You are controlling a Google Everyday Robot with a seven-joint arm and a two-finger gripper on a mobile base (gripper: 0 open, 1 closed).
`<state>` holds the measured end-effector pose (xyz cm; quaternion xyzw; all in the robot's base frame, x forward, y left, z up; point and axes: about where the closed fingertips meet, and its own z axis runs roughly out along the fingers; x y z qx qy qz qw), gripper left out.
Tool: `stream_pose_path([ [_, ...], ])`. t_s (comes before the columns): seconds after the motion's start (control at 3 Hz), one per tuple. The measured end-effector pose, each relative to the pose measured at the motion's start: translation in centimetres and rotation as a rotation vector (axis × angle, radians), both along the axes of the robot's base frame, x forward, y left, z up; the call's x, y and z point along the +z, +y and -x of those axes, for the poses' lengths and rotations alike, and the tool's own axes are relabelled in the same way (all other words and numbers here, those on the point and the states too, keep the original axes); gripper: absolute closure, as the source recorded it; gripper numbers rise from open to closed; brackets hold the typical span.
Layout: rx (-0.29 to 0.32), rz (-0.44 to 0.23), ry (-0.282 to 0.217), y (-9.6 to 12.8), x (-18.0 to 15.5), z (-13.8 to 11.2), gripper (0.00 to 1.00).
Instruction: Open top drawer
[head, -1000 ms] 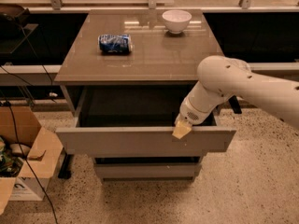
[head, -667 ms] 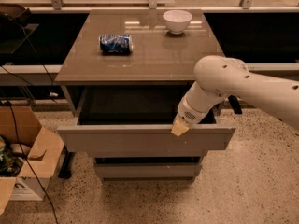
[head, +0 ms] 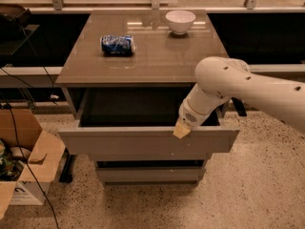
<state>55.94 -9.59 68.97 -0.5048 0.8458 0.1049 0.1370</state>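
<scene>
While the gripper [head: 182,129] sits on the front edge of the top drawer [head: 143,144] (open or closed: can't tell), it may slip off; overpull could derail it.

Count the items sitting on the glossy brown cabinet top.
2: blue can lying back left, white bowl back right. The gripper is at the open grey top drawer's front edge.

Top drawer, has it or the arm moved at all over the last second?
Hardly. The gripper and the arm behind it slid a little toward the picture's left along the upper edge of the top drawer front. The drawer stays pulled out about as far as before. The blue can and white bowl on top have not moved.
</scene>
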Motion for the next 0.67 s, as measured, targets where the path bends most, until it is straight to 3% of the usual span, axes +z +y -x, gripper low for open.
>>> stream_pose_path([
  [0.67, 0.0, 0.0, 0.0, 0.0, 0.0, 0.0, 0.5],
])
